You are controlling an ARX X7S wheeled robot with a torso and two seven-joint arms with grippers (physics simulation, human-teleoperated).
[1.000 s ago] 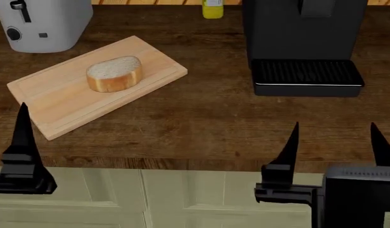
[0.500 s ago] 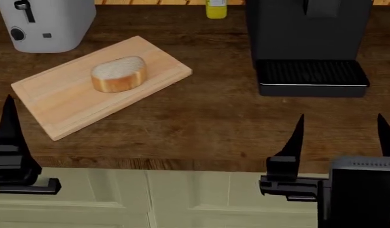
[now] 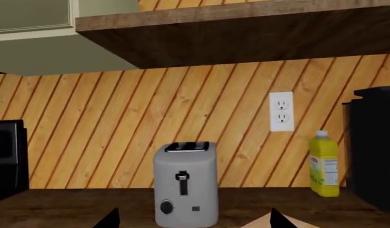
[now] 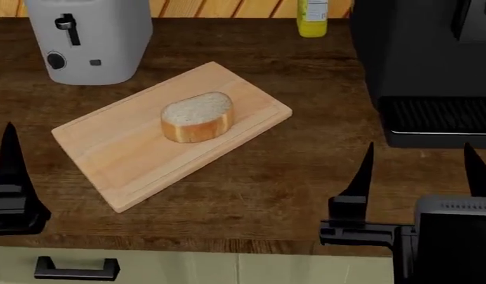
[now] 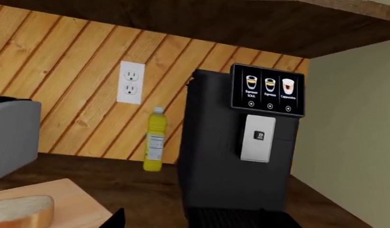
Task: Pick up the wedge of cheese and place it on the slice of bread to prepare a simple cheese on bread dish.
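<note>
- Bread slice point(image 4: 196, 116) is lying flat near the centre of your cutting board point(image 4: 101, 145), between the toaster point(image 4: 88, 39) and the coffee machine point(image 4: 432, 65).
- Your right gripper point(image 4: 417, 171) is hovering empty over the counter's front edge, fingers spread apart.
- Your left gripper point(image 4: 9, 177) is open and empty.
- Cheese is appearing partly at the left edge of your head view.

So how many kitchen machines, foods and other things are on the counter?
Machines: 2, toaster and coffee machine
Food: 2, bread and cheese
Bottles: 1, yellow bottle
Boards: 1, cutting board
Total: 6. Cheese partly in view.
</note>
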